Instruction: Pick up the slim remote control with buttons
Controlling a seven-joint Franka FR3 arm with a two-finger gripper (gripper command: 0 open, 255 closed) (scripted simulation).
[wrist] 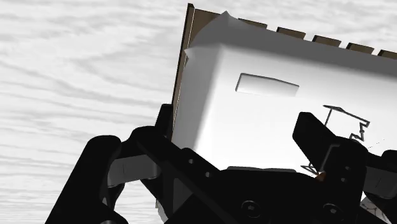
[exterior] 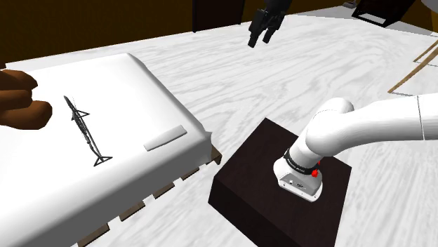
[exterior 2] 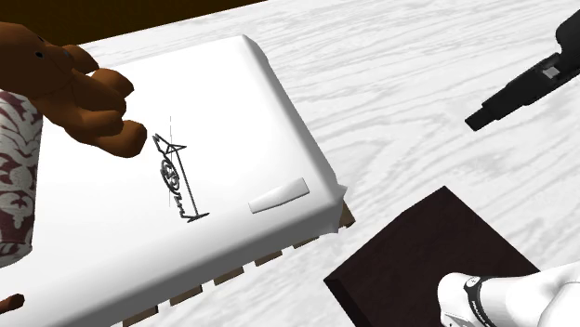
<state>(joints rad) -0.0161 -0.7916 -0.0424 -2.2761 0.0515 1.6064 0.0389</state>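
Observation:
The slim remote (exterior: 165, 137) is a flat pale slab lying on the white bed (exterior: 84, 182), close to the corner nearest the stand. It appears again as the remote (exterior 2: 279, 193) and the remote (wrist: 267, 84). My black gripper (exterior: 260, 38) hangs high over the wood-grain floor, well away from the bed and the remote. Its fingers (wrist: 321, 140) stand apart with nothing between them, so it is open. In the second exterior view the gripper (exterior 2: 483, 116) sits at the right, above the floor.
A black wire-like object (exterior: 84, 130) lies mid-bed, beside a brown plush toy (exterior: 21, 105). A patterned cushion (exterior 2: 14, 176) is at the bed's far end. The dark stand box (exterior: 281, 182) is beside the bed corner. Dark furniture (exterior: 217, 14) lines the back.

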